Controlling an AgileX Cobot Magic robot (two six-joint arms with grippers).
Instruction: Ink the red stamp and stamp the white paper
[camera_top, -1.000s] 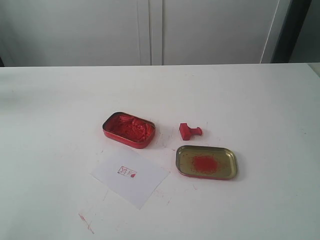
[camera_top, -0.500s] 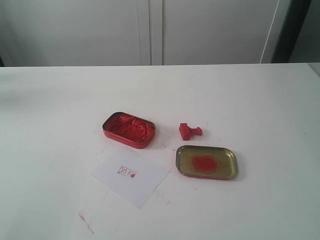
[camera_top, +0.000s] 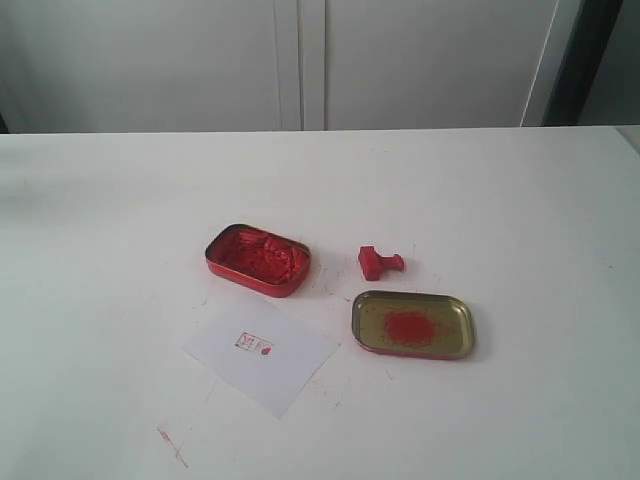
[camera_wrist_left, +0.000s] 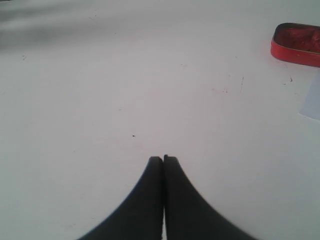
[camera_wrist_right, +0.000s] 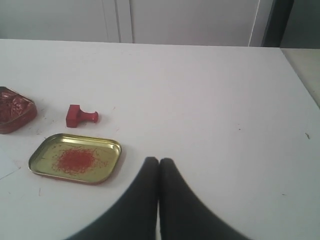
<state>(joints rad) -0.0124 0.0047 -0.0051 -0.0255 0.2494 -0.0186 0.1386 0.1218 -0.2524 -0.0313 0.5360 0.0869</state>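
Left wrist view: left gripper (camera_wrist_left: 163, 158) clenched, the two dark fingers pressed flat together with nothing between them. It hangs over bare white table (camera_wrist_left: 125, 90). The red tin (camera_wrist_left: 297, 42) and a corner of the white paper (camera_wrist_left: 312, 100) sit at the frame edge, well apart from the tips.

Right wrist view: right gripper (camera_wrist_right: 159, 160) also clenched, fingers meeting along their length and nothing held. It hangs above the table, near the gold lid (camera_wrist_right: 75, 158) but not touching it. The red stamp (camera_wrist_right: 80, 116) lies just beyond the lid and the red tin is partly cut off at the frame edge. Pale cabinet doors (camera_wrist_right: 175, 20) stand behind the far table edge.

Exterior view: neither arm shows. The red stamp (camera_top: 380, 263) lies on its side on the table, handle pointing right. It is right of the red tin (camera_top: 258, 259) and just far of the gold lid (camera_top: 412, 324), touching neither. The tin is open and full of lumpy red paste. The lid lies open side up with a red smear in its middle. The white paper (camera_top: 290, 365) lies flat, near of the tin and left of the lid, turned at an angle. It carries a small red mark (camera_top: 253, 345); what the mark shows is too small to read. A thin red streak (camera_top: 172, 446) is on the table at near left.
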